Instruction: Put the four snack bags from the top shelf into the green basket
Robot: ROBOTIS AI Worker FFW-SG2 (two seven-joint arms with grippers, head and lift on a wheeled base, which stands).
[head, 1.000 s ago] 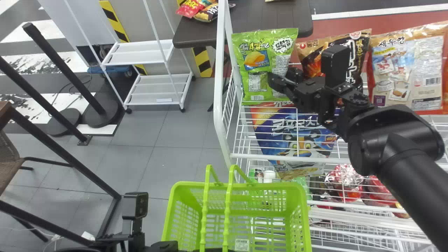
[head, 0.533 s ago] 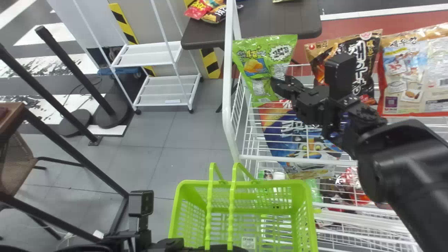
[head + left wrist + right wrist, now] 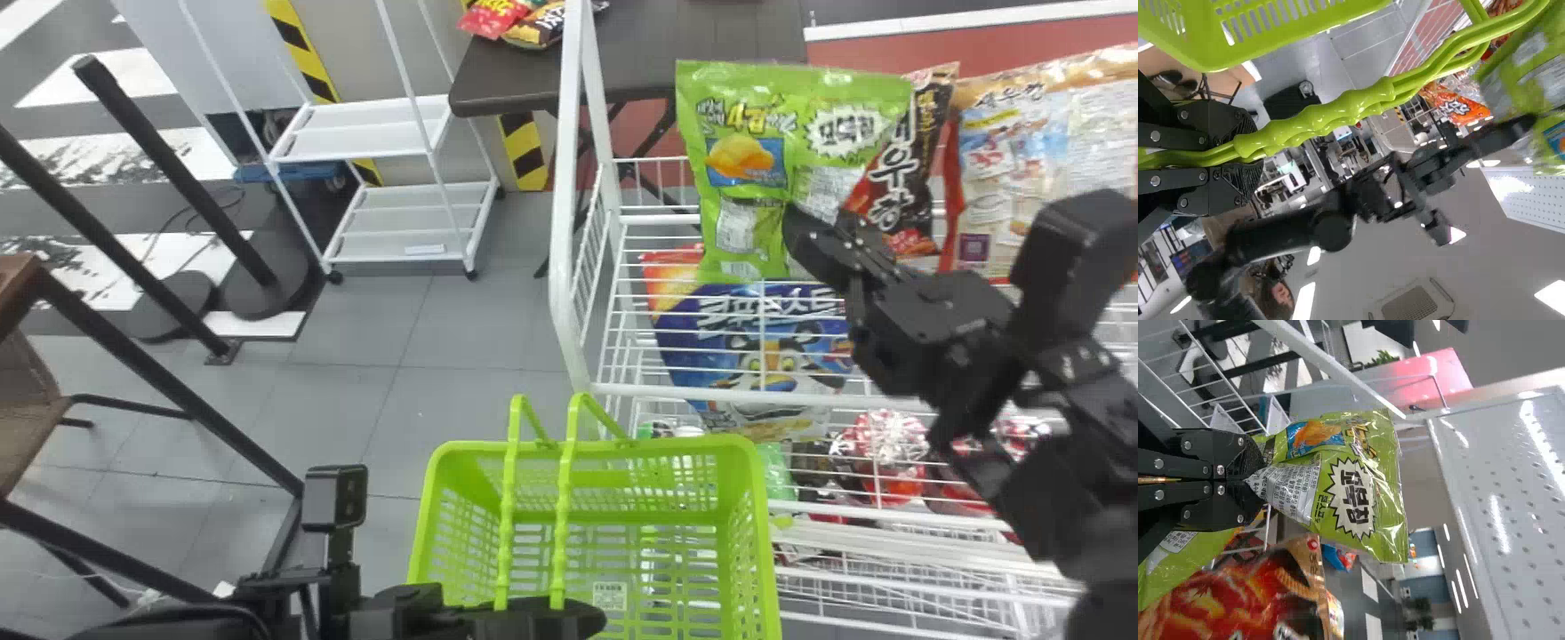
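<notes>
You had your right pincer (image 3: 811,233) pinched tightly on the green snack bag (image 3: 738,191) and your left pincer (image 3: 538,618) closed around the handles (image 3: 561,507) of the green basket (image 3: 658,448).

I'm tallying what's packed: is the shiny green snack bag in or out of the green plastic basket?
Out: the bag is pinched in the right hand, up at the white wire shelf, clear of the basket.
</notes>
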